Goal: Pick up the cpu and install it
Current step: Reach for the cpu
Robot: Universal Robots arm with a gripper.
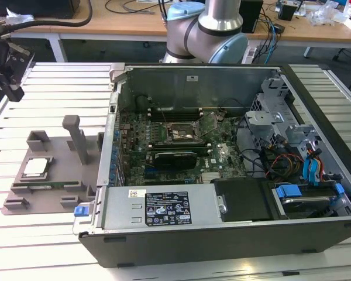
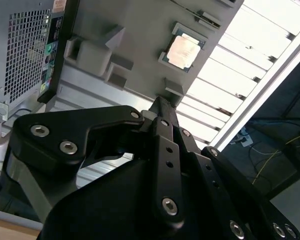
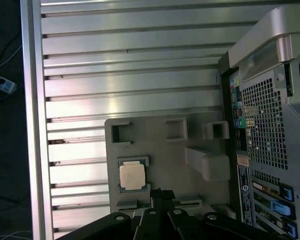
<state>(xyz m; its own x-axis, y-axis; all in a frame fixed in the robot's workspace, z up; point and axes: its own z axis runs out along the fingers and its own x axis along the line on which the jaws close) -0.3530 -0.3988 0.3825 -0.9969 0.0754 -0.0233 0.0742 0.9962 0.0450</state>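
One cpu (image 1: 36,167) lies flat in the grey holder tray (image 1: 58,153), at the exterior view's left, outside the computer case (image 1: 245,234). Claw (image 2: 160,103) pressed together, pinching nothing. In both wrist views the cpu sits beyond its tips, apart and slightly offset.

This is a robotics lab or electronics workshop. The tabletop (image 1: 52,88) is built of ribbed aluminium slats, the sort used for test rigs. On it lies an open computer case (image 1: 164,205) with its side panel off, the motherboard (image 1: 222,158), drive bays and wiring exposed. Beside the case a grey moulded holder tray (image 1: 52,175) carries a bare cpu (image 1: 36,167), laid out as a fixture. The robot arm (image 1: 210,29) stands at the tabletop's far edge. Behind it run wooden desks (image 1: 123,23) strewn with cables (image 1: 269,29) and small electronic parts. In the first wrist view a power strip (image 3: 2,85) lies on the dark floor.
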